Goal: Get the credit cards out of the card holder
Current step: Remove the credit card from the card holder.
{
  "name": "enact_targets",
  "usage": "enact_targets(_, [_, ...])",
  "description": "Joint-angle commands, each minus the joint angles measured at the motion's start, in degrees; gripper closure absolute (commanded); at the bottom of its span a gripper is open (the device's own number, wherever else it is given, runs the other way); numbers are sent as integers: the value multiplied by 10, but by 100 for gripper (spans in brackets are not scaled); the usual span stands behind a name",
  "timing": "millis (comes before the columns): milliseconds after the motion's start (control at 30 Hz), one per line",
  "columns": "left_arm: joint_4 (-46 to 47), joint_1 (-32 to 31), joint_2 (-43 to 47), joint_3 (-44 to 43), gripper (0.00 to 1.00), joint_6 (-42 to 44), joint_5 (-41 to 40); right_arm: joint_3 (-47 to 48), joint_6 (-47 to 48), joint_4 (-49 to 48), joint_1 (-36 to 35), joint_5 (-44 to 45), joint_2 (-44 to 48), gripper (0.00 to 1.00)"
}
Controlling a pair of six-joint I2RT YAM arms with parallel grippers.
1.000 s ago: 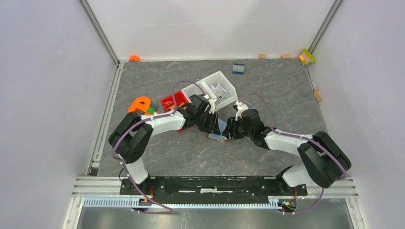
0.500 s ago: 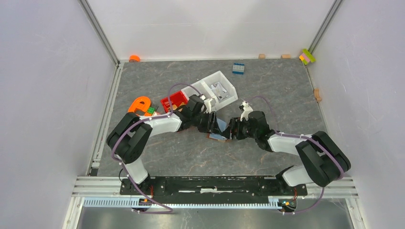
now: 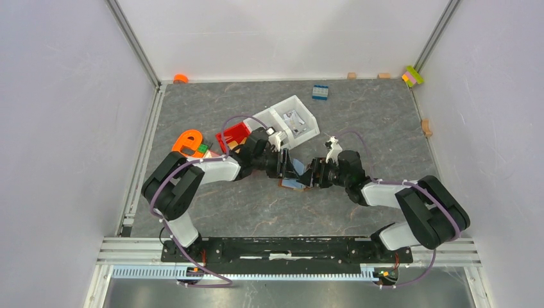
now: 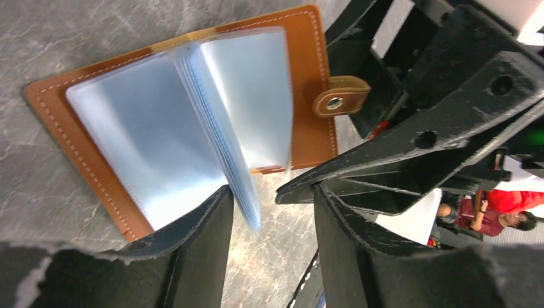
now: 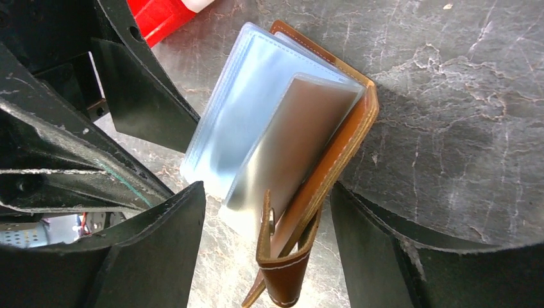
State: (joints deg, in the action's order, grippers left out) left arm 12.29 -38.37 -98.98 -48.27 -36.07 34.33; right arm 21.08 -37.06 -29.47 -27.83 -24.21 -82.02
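Big grey marble-look tabletop, with the left arm and right arm both reaching in, so they meet nose to nose around the middle. Behind them sits a white bin, with a red bin right beside it and an orange plastic thing further left.

The card holder is on the tabletop right between the two arms, just on the near side of the white bin. It's brown leather, open like a book, with its clear sleeves fanned up.

The left tool has its fingers apart. The edge of the sleeves pokes into the gap, but I can't see it pinching anything. The right tool is spread apart too, with the holder's cover edge and sleeves sitting in the gap, not clamped.

The front sleeve looks tan-grey. I can't tell if that's one of the credit cards or just leather showing through.

The little strap tab with its snap hangs off the cover's edge.
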Motion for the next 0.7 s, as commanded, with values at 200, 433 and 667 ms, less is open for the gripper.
enact_targets(200, [122,3,17,17,40,-57,46,-5,-33,-86,3,-59,-14,22])
enact_targets(433, [120,4,2,10,40,-64,56,-3,-31,-84,3,-57,-22,25])
enact_targets(667, [124,4,-3,9,41,-68,63,8,-25,-69,3,-48,-42,30])
